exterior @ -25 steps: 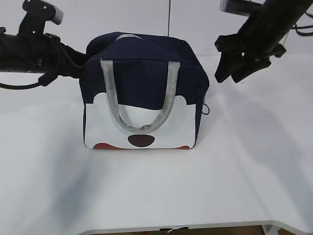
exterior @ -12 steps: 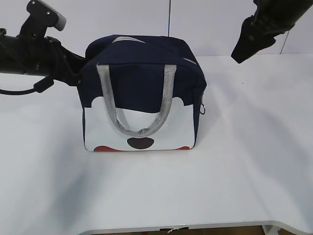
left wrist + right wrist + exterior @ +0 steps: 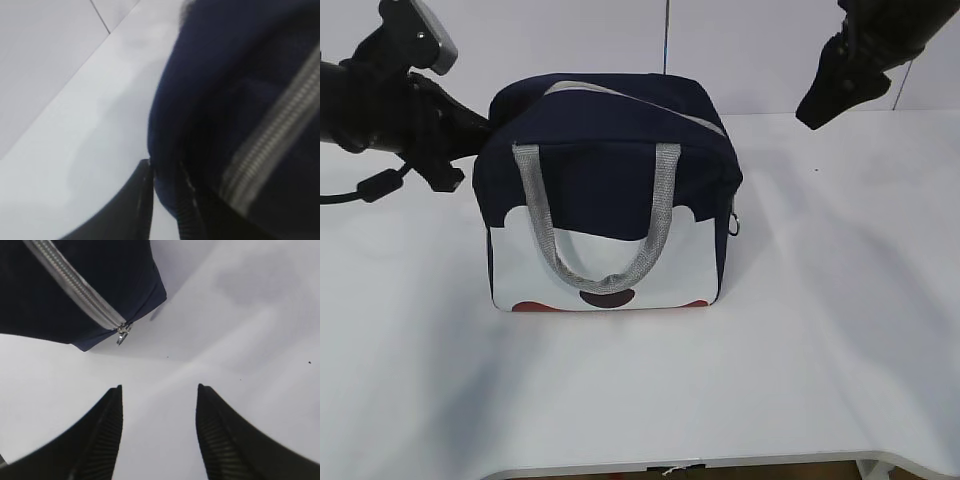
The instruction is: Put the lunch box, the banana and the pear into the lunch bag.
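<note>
Lunch bag (image 3: 610,190) mid-table (image 3: 820,330), left pincer (image 3: 165,195) at its edge.

Lunch bag (image 3: 608,190) stands mid-table (image 3: 820,340), handles draped over its front. Left gripper (image 3: 470,128) at the bag's upper left corner (fabric between jaws). Right gripper (image 3: 820,100) up, right, apart.

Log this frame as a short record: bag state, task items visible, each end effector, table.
bag: lunch bag upright on the table, zipper run closed
task items: lunch box, banana, pear not visible
left end effector: at the bag's upper left corner, fabric between its fingers
right end effector: open, empty, raised off the bag's right
table: white
</note>
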You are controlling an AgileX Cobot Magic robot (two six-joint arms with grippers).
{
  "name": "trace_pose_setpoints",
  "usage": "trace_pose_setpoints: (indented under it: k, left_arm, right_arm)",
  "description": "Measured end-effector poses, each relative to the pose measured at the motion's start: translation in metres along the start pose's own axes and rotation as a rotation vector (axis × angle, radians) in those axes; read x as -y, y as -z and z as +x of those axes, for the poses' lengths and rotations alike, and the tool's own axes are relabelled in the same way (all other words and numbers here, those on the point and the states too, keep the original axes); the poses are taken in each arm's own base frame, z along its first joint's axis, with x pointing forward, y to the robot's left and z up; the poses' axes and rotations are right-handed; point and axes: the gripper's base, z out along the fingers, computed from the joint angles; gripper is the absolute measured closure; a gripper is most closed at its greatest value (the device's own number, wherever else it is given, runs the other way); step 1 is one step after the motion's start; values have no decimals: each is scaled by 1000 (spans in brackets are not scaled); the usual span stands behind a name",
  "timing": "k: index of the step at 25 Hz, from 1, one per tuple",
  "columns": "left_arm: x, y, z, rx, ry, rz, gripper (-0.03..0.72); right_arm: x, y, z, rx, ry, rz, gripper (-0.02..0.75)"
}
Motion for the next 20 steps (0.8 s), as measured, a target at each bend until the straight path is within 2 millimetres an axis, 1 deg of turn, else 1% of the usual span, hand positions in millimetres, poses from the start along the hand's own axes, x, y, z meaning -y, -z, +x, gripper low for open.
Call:
trace_pose_setpoints:
  k: [6,8,11,15,16,20]
  left_arm:
    - [1,16,-8,-30,-200,6,392]
    - [1,20,-10,-37,-247,7,358]
    - [2,29,-14,-53,-345,10,343]
    - [2,47,-19,-104,-558,10,337]
    - [2,52,-20,-124,-624,9,337]
    - [2,71,-27,-159,-774,-3,336]
  right_arm:
    - [-1,0,-1,8,-1,-6,337]
    - [-1,0,-1,8,-1,-6,337]
    - [-1,0,-1,9,-2,-7,337]
    - [-2,5,-1,16,1,1,337]
    - [-3,8,-2,22,3,7,337]
    - [-8,25,-3,48,13,34,337]
